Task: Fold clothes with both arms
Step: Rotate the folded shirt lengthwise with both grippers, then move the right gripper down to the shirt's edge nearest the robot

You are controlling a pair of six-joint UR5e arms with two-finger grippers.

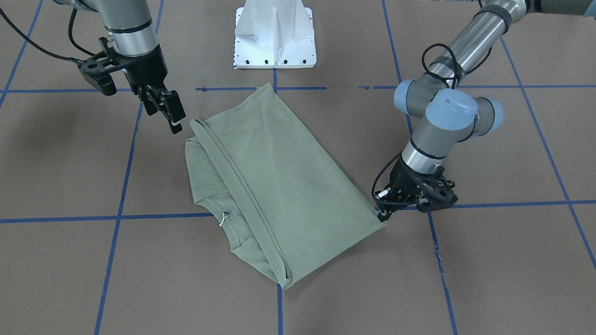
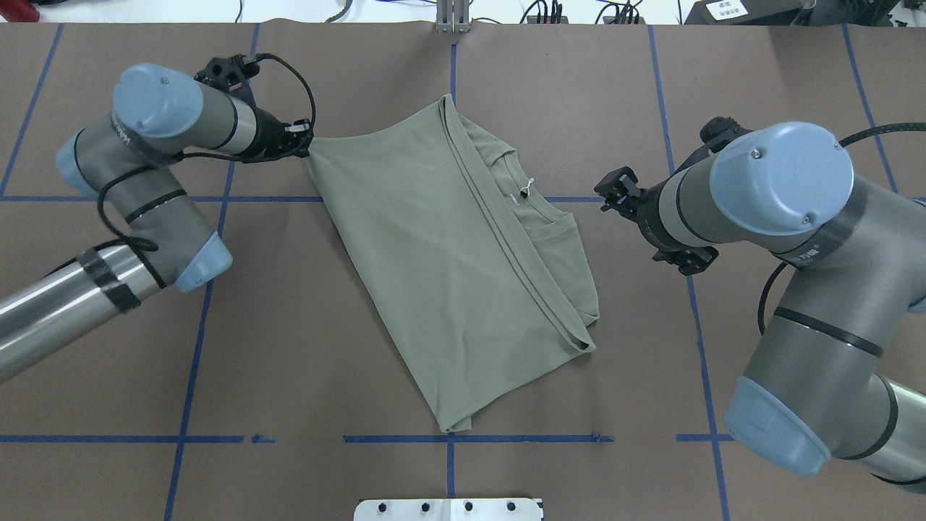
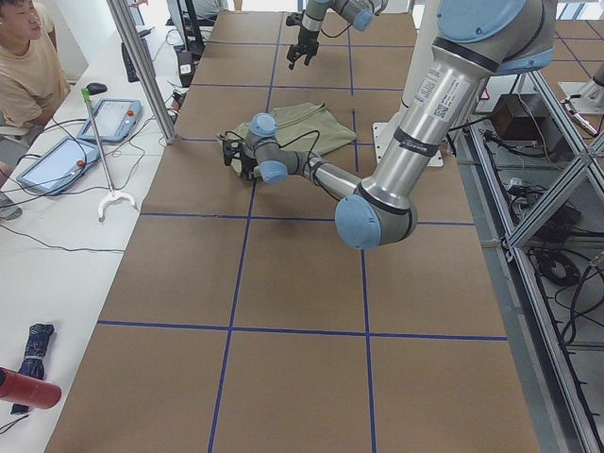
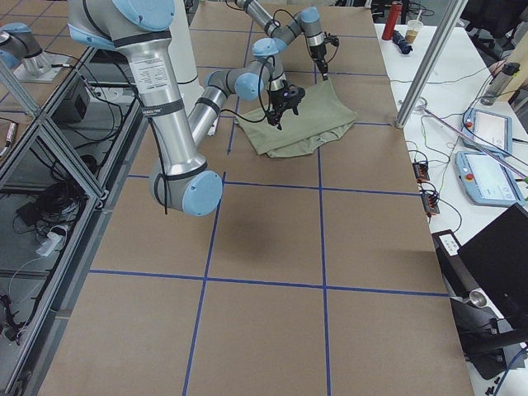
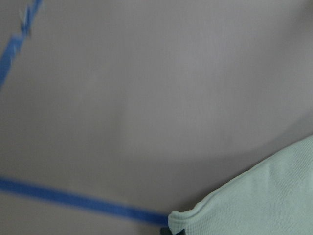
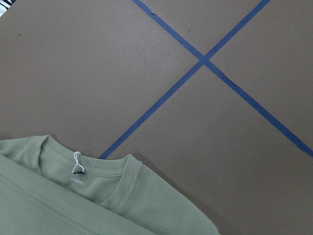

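The pale sage-green shirt (image 1: 279, 177) lies folded on the brown table (image 1: 489, 260), collar and white neck label (image 1: 225, 217) showing beside the folded-over panel. In the overhead view the shirt (image 2: 434, 275) sits mid-table. My left gripper (image 1: 384, 215) is low at the shirt's outer corner and shut on it; the overhead view shows the left gripper (image 2: 307, 145) with the cloth drawn to a point there. The left wrist view shows that corner (image 5: 274, 196). My right gripper (image 1: 172, 116) hangs open and empty above the table, just off the shirt's collar-side corner. The right wrist view shows the collar (image 6: 122, 188).
The white pedestal base (image 1: 274, 35) stands behind the shirt. Blue tape lines (image 1: 121, 186) grid the table. In the exterior left view an operator (image 3: 24, 57) sits at a side bench with tablets (image 3: 57, 160), and a metal post (image 3: 142, 66) stands at the table's edge.
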